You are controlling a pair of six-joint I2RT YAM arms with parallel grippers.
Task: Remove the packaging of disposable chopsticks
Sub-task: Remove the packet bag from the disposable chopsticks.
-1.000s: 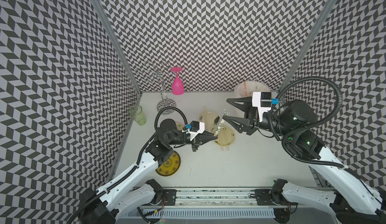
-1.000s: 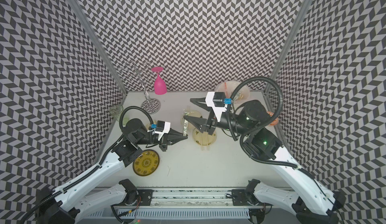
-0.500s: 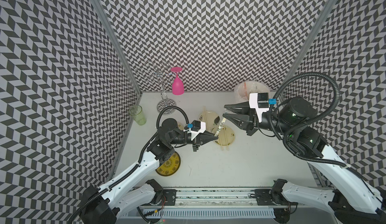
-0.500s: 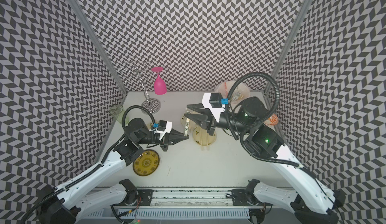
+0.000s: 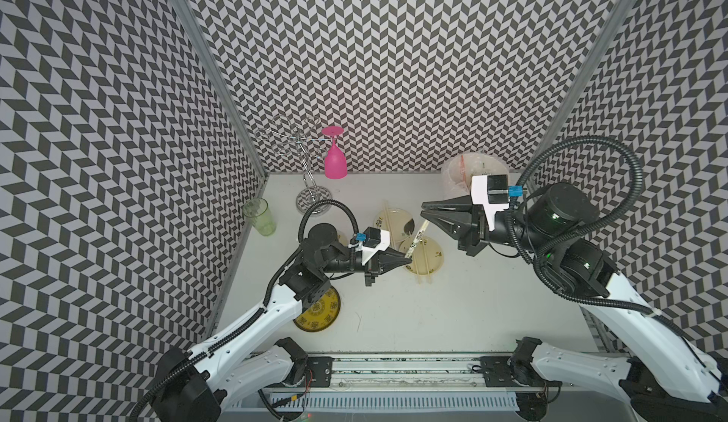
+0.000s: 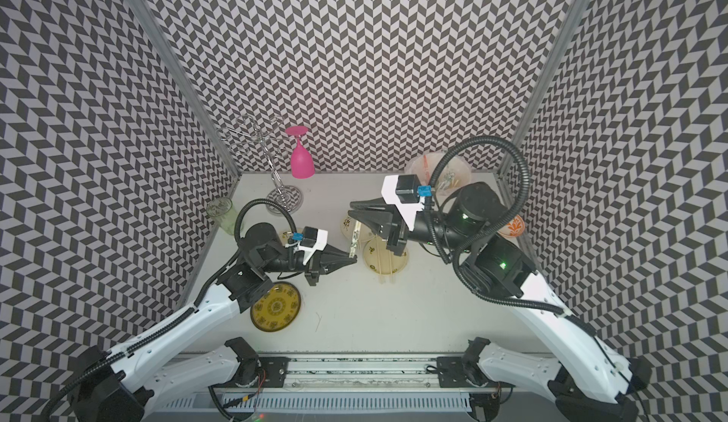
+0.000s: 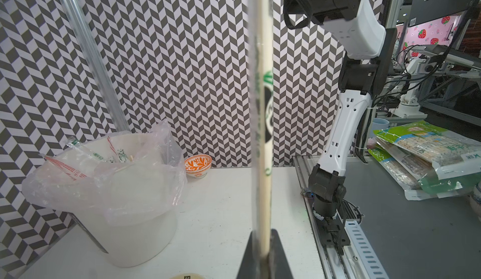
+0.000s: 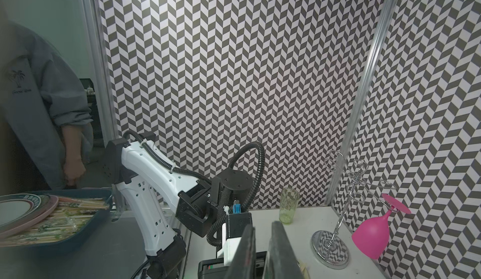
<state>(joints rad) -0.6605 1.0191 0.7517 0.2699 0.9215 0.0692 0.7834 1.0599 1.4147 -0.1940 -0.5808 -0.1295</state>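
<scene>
Closest to the front, a yellow plate (image 5: pixel 317 313) lies beside the left arm. Just past it, the left claw (image 5: pixel 409 259) is pressed tight on the low end of a clear wrapper (image 5: pixel 418 238) with a pale chopstick (image 7: pixel 265 186) inside it. The wrapper slants up, off the table, toward the right claw (image 5: pixel 422 210). That claw's two fingers are close together with a thin gap, right at the wrapper's top end. I cannot tell if they pinch it. Under the wrapper sits a tan plate (image 5: pixel 433 260) with bare chopsticks (image 5: pixel 420 279) across it. Farther back stand a white tub (image 5: pixel 449 187), a green cup (image 5: pixel 260 217) and a pink glass (image 5: pixel 335 160).
</scene>
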